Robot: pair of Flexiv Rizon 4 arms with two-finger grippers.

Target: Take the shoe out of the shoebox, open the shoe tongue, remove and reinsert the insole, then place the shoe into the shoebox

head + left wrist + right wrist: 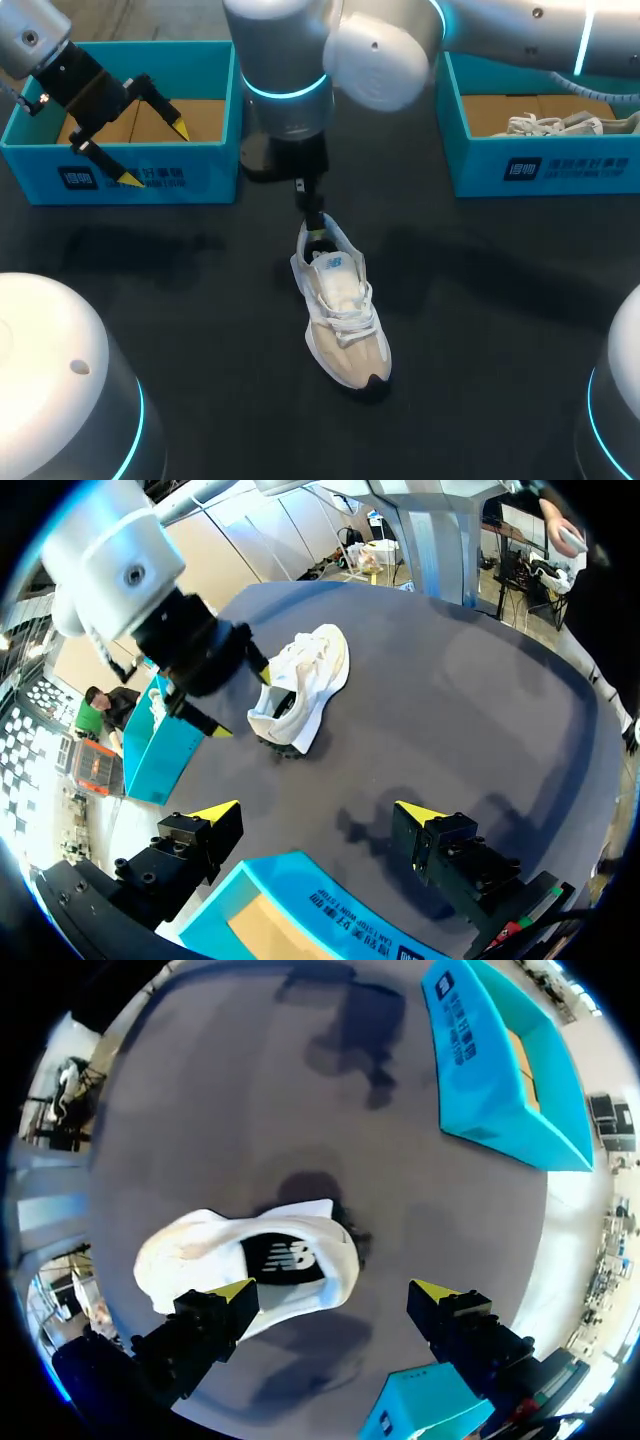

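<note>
table (200,290): dark | shoe (343,310): mid-table, upright | left shoebox (130,175), right shoebox (560,165): far edge

A robotics lab: 2 robot arms (285,60) over a dark table (200,300).

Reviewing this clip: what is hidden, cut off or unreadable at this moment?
- Head view: my right arm covers most of the right pincer, so contact with the shoe is unclear there.
- Right wrist view: only the heel end of the insole shows; the tongue hides the rest.
- Head view: the right shoebox is cut off by the arm and the picture edge; the second shoe inside shows only partly.
</note>
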